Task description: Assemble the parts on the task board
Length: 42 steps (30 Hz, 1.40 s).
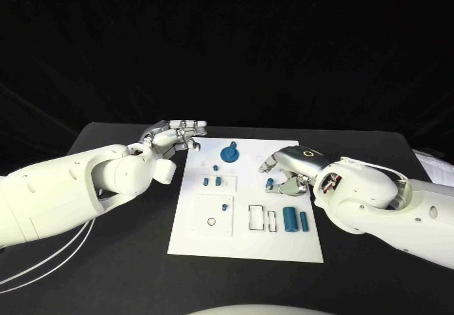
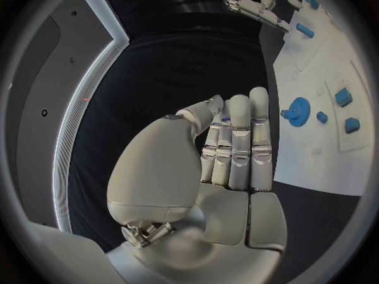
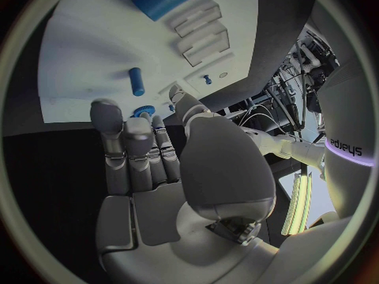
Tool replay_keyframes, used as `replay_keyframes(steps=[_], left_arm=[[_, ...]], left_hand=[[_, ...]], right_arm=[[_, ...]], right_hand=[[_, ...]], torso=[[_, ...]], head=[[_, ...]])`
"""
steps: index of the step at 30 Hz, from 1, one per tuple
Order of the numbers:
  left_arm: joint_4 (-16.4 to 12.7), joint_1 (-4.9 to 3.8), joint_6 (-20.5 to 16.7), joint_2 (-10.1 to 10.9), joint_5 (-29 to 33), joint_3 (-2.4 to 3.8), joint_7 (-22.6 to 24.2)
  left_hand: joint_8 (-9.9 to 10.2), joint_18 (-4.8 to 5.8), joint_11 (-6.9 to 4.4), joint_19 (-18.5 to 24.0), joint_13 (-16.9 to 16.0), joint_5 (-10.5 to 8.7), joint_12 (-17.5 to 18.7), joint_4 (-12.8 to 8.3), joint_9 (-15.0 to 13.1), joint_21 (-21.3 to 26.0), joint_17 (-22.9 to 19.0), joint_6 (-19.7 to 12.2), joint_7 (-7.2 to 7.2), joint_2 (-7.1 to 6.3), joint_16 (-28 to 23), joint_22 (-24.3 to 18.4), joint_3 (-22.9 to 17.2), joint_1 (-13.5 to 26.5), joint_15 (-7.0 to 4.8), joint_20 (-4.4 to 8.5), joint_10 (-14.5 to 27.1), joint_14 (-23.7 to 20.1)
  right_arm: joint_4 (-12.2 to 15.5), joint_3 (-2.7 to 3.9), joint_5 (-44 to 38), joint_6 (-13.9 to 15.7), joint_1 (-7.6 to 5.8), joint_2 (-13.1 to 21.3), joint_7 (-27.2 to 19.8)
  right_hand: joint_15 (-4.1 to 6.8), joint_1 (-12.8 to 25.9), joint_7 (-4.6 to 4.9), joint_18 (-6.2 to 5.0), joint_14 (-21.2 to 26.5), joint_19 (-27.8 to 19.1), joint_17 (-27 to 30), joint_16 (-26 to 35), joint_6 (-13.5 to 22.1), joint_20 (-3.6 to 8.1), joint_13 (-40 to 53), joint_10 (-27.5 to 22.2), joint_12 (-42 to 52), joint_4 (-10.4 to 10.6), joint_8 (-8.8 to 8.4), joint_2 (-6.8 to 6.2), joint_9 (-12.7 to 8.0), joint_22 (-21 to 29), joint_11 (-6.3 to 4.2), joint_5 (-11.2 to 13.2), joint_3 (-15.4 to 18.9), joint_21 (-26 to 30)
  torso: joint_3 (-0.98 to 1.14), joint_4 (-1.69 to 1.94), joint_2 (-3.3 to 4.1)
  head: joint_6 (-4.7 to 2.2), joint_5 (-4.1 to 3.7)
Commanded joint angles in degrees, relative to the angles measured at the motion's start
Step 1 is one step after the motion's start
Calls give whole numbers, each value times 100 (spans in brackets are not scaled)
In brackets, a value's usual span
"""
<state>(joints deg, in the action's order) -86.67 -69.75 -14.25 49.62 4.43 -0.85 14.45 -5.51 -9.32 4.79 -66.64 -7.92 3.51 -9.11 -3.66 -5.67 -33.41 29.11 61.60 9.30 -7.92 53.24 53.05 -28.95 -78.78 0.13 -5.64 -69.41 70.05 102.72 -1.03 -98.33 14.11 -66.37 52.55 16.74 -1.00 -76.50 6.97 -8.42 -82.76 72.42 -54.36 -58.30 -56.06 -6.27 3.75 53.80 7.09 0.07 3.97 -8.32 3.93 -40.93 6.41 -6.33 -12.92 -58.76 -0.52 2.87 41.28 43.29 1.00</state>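
Fingers of the right hand [image 1: 288, 172] curl down over a small blue part [image 1: 271, 182] at the frame's centre right, though an actual grip cannot be confirmed; the left hand [image 1: 175, 138], upper left, is curled and holds nothing. Remaining parts lie on the white board [image 1: 246, 246]. They look light, rigid and smooth, best pinched across the sides; bare board nearby gives room, but neighbouring pieces sit close.

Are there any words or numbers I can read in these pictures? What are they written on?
"sharpa": in the right wrist view, printed upside down on the robot's own white arm shell, just above a purple band; the letters are small but wholly in view, so the reading is likely, not certain.
No words or numbers can be read on the task board, the blue gear or the other parts.
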Motion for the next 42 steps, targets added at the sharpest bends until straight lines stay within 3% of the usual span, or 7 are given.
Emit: replay_keyframes(steps=[1,11,20,36,42], left_arm=[[-10,0,135,-16,-41,3,12],[-2,2,150,-26,-44,2,10],[-7,3,157,-27,-48,2,10],[-10,4,174,-25,-49,2,2],[-9,4,175,-22,-49,2,-3]], left_hand=[[23,-112,3,34,-7,22,-16,1,7,36,-5,-25,-2,41,-38,-8,34,14,-8,-13,21,-31],[23,-112,3,34,-7,22,-16,1,7,36,-5,-25,-2,41,-38,-8,34,14,-8,-13,21,-31],[23,-112,3,34,-7,22,-16,1,7,36,-5,-25,-2,41,-38,-8,34,14,-8,-13,21,-31],[19,-112,3,36,-10,22,-26,-4,9,45,-11,-24,-2,48,-40,-13,39,9,-6,-15,27,-37],[19,-112,3,36,-10,22,-26,-4,9,45,-11,-24,-2,48,-40,-13,39,9,-6,-15,27,-37]], right_arm=[[-59,-1,-58,-441,-22,46,152],[-228,-4,-178,-628,-39,-18,157],[-382,-13,-193,-780,-25,-193,133],[-674,-26,-331,-884,44,-425,139],[-687,-28,-390,-514,58,-430,134]], right_hand=[[-6,-117,-45,-42,23,-39,21,30,6,-8,6,-68,65,4,-26,63,3,18,-3,-27,91,34],[31,-318,-44,-32,-45,39,9,-16,-133,27,20,82,309,-30,-7,277,18,-13,-56,3,173,16],[118,-460,24,18,-188,226,-176,-226,-494,97,-8,464,515,-55,59,564,49,-292,-172,292,-74,-191],[165,-430,-5,49,-228,332,-228,-293,-797,144,-20,814,474,-41,93,596,67,-462,-230,328,-359,-327],[224,-501,-33,125,-296,511,-499,-551,-1014,183,4,1120,496,-80,172,691,103,-922,-293,356,-589,-644]], torso=[[4,4,6],[2,18,7],[1,16,6],[2,11,6],[3,9,4]], head=[[-17,-16],[-20,-28],[-7,-20],[32,-17],[42,-10]])
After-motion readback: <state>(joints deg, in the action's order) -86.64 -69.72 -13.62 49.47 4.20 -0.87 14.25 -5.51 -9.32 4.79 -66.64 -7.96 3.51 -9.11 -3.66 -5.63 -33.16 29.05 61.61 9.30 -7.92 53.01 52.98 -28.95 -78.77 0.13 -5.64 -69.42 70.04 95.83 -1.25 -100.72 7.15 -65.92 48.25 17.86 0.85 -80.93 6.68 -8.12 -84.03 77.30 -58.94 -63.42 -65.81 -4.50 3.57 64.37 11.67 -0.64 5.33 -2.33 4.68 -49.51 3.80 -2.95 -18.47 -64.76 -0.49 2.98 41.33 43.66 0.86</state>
